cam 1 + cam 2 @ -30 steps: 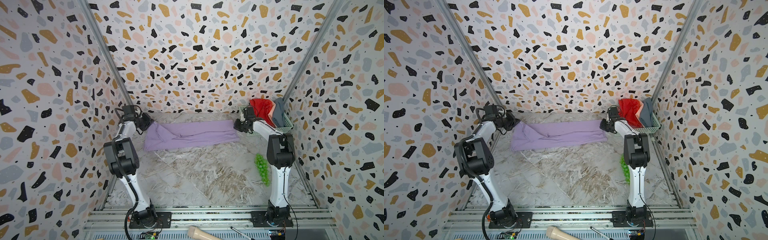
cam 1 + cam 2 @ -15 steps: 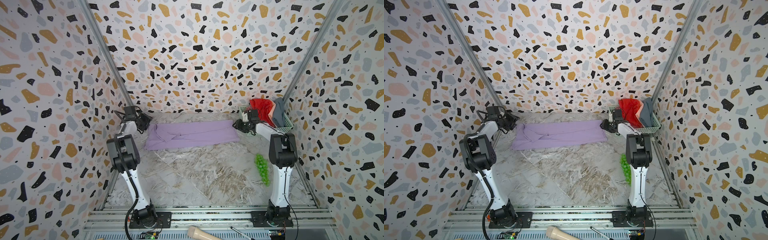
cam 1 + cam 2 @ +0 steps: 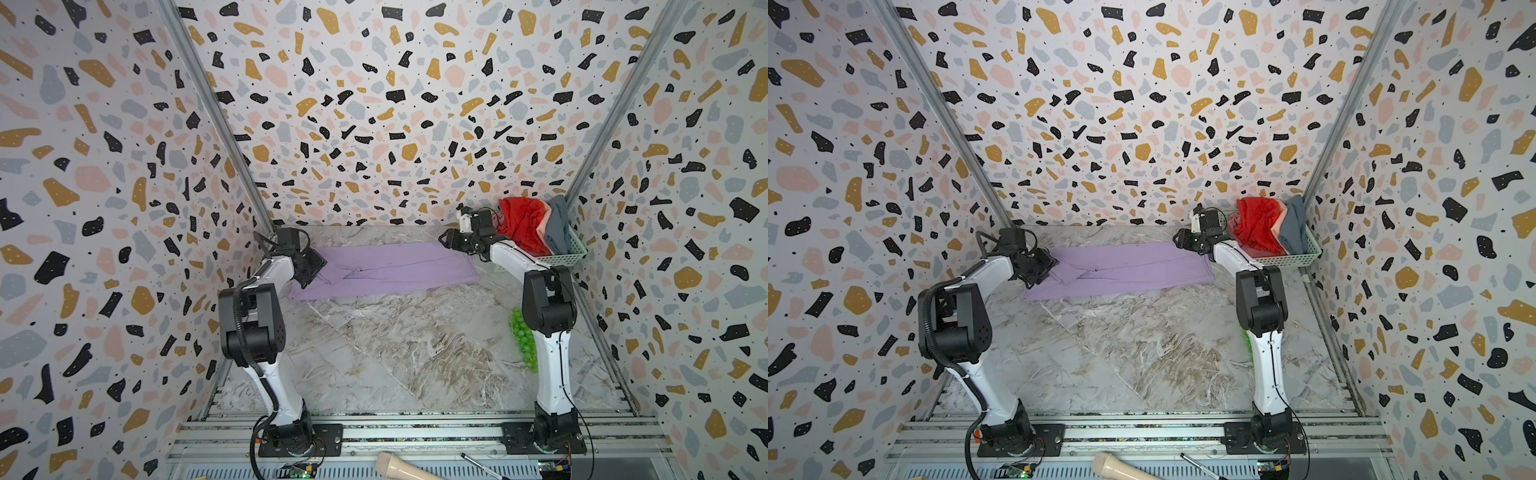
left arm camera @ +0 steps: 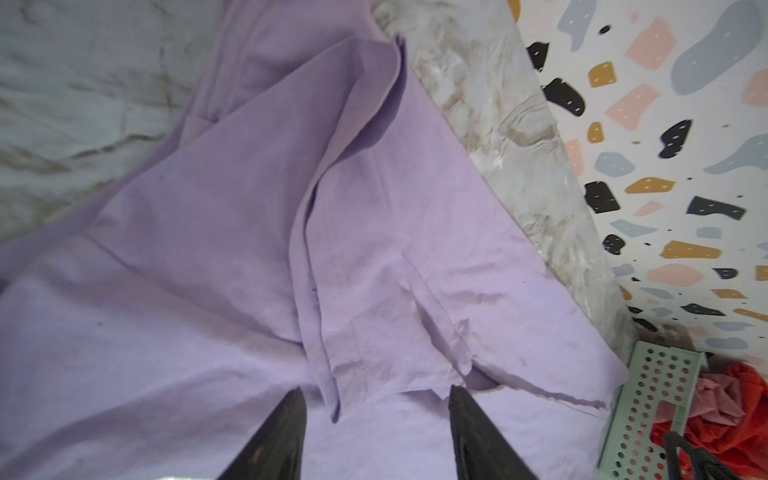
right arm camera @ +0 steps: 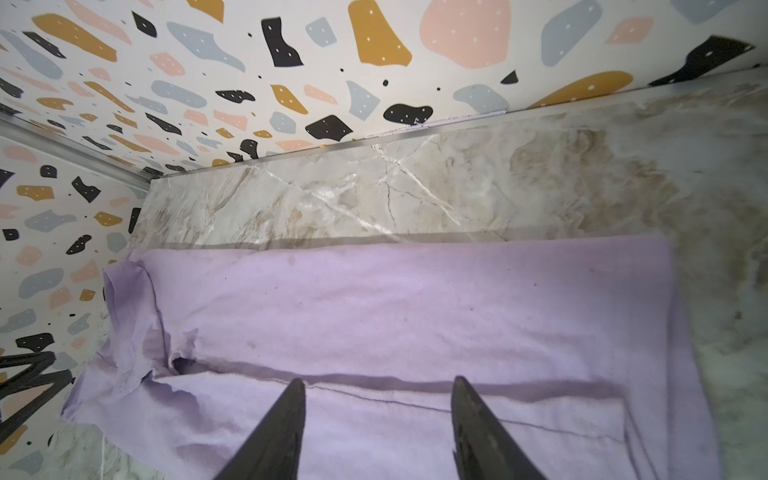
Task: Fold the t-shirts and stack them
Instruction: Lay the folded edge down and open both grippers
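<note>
Two grips have just been let go. A second ago both sets of jaws were pinched on the ends of the lavender t-shirt (image 3: pixel 386 270); now both stand apart with nothing between them.

Start at your left jaws. The left wrist view shows the fingers (image 4: pixel 274 440) spread over bare cloth. The sleeve end of the shirt (image 4: pixel 208 249) lies just under and ahead of them, rumpled, with a flap doubled over itself.

Between the two sets of jaws the shirt has settled flat on the surface (image 3: pixel 395 353) as one long narrow band. The right wrist view shows its upper layer (image 5: pixel 415 311) laid over the lower, with the folded edge running straight along the band.

Your right jaws hang open just above the hem end, and I cannot tell whether they brush the cloth. Just to the right of them stands the green basket (image 3: pixel 569 255). It holds the red t-shirt (image 3: pixel 523 224), the salmon pink t-shirt (image 3: pixel 547 220) and the blue-grey t-shirt (image 3: pixel 559 228), all heaped and unfolded.

My reading is that the lengthwise fold is down and released, so this shirt is part done. It likely still needs folding across its length. The loose sleeve flap by your left jaws could spoil that fold unless you smooth it first. With three shirts left in the basket, you are early in the task.
</note>
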Robot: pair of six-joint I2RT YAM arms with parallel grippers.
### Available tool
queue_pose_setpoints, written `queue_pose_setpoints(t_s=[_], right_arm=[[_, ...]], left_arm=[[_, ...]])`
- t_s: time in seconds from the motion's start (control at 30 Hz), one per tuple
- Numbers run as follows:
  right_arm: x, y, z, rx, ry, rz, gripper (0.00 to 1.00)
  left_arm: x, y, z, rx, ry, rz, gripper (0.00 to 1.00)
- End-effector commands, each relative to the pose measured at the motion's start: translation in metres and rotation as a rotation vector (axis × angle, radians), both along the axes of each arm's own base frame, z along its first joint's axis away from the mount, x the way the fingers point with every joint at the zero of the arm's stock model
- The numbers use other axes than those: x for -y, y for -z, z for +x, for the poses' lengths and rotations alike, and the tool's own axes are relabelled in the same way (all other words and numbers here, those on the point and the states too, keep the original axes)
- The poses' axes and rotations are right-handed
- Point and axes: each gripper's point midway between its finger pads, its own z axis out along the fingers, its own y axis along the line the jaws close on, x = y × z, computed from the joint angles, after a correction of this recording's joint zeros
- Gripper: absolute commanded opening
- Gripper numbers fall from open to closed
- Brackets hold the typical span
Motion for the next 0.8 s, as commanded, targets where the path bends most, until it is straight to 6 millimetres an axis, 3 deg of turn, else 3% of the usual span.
queue_pose_setpoints(t_s=[0.0,0.17,0.33,0.6,0.77], right_arm=[[-0.003,0.012,-0.010,-0.038,-0.013,-0.009,0.57],[0.006,0.036,-0.022,-0.083,0.006,-0.038,0.57],[0.016,0.052,-0.027,-0.116,0.023,-0.068,0.57],[0.033,0.058,-0.028,-0.131,0.066,-0.065,0.56],[0.043,0.059,-0.028,-0.136,0.087,-0.064,0.56]], left_arm=[[0.011,0.001,-0.006,-0.010,0.010,0.031,0.55],[0.025,0.025,-0.007,-0.029,-0.011,-0.015,0.54],[0.031,0.034,0.000,-0.027,-0.036,-0.044,0.51],[0.033,0.050,0.003,-0.065,-0.055,-0.047,0.42],[0.037,0.056,0.000,-0.082,-0.045,-0.034,0.30]])
